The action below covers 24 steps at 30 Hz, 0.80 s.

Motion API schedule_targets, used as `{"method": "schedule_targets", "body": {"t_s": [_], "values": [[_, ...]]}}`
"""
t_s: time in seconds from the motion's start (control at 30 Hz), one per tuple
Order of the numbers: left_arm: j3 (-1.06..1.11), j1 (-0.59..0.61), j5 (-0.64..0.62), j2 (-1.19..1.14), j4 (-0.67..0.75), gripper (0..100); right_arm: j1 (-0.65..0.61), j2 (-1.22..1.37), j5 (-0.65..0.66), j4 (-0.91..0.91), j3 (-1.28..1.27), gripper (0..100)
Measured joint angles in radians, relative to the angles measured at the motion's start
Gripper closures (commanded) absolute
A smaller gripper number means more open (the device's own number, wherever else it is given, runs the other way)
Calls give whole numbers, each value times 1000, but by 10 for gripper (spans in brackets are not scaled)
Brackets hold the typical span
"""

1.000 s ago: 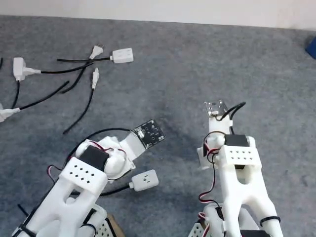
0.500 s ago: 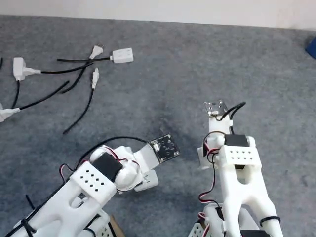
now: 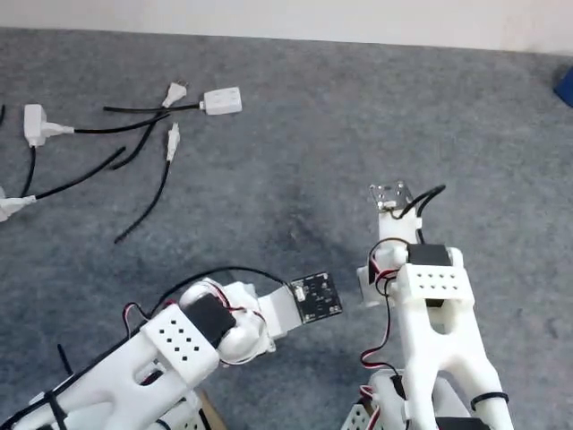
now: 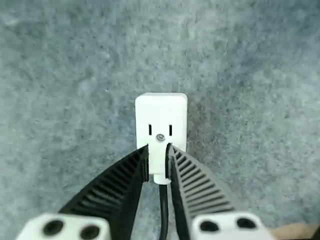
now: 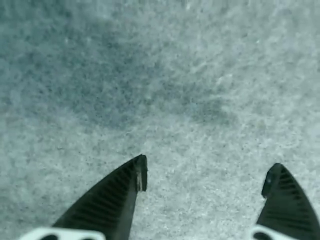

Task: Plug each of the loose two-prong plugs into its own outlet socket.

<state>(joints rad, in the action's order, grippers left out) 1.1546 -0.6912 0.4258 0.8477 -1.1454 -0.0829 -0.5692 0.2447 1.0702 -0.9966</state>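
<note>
Left wrist view: claw [image 4: 159, 156] on socket [image 4: 161, 112]

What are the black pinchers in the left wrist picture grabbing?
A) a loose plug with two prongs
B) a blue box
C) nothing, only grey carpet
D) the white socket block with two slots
D: the left gripper is closed on the cord end of the white socket block, whose two slots face the camera.

grey felt surface [image 3: 295, 152], blue thing at edge [image 3: 567, 87], white strip beyond [image 3: 358, 18]
</note>
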Motion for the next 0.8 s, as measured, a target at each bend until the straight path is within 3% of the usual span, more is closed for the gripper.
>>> {"method": "schedule_targets", "body": {"t_s": [0.37,0.57,0.8], "values": [[58,110,44,-15,110,922,0,0,0,0,-28,641],[40,121,49,-199,210,922,0,0,0,0,-28,641],[-81,163,64,-476,221,926,0,0,0,0,-28,641]]}}
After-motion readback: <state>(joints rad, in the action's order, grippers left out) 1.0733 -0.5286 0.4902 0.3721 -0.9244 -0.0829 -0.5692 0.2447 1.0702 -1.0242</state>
